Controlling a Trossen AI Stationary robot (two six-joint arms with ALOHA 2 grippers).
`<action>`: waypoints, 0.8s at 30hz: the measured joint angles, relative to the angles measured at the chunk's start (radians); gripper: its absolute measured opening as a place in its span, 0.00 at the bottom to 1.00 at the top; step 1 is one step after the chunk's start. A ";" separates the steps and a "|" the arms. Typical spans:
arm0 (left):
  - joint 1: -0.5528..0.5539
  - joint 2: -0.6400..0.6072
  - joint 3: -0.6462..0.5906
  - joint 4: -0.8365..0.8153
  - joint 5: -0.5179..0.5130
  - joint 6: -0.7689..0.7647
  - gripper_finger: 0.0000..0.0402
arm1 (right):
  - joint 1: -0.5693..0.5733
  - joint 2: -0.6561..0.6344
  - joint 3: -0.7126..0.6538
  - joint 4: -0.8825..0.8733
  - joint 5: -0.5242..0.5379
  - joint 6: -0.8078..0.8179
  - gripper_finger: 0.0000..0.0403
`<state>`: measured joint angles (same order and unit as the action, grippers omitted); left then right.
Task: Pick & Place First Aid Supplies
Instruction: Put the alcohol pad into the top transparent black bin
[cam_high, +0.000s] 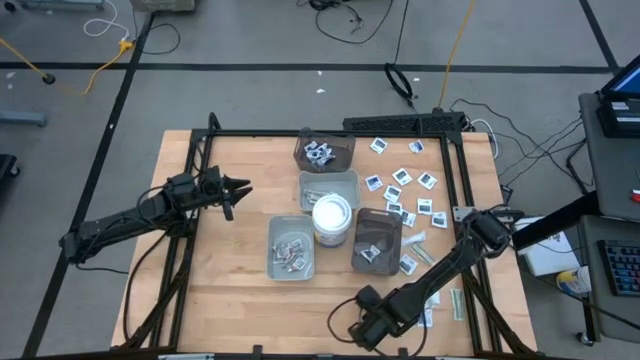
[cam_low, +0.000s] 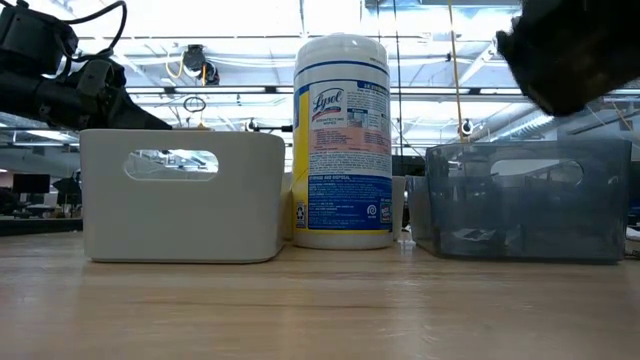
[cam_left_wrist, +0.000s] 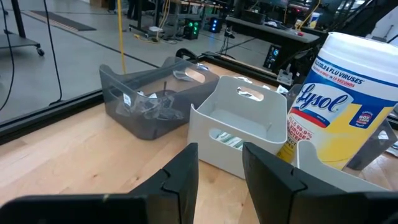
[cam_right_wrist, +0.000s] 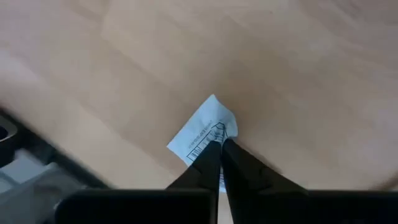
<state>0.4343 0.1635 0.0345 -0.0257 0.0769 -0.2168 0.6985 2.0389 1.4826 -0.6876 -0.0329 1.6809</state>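
The right end effector (cam_right_wrist: 219, 144) pointed down at the table (cam_right_wrist: 298, 74), pinching a white packet (cam_right_wrist: 205, 132); the left end effector (cam_left_wrist: 219, 163) hovered level, spread.

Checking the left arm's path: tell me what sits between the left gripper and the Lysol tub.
In the high view, bare wood and then the edges of the light grey trays lie between the left gripper and the Lysol tub.
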 joint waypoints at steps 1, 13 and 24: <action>0.000 0.000 0.000 0.000 0.000 0.000 0.32 | 0.002 -0.010 0.000 -0.002 0.008 0.001 0.01; 0.000 0.000 0.000 0.000 0.000 0.000 0.32 | -0.083 -0.252 0.000 -0.240 0.037 -0.278 0.00; 0.000 0.000 0.000 0.000 0.000 0.000 0.32 | -0.246 -0.444 0.000 -0.425 -0.078 -0.754 0.00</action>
<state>0.4343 0.1635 0.0345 -0.0256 0.0769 -0.2165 0.4527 1.5952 1.4826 -1.1123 -0.1105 0.9267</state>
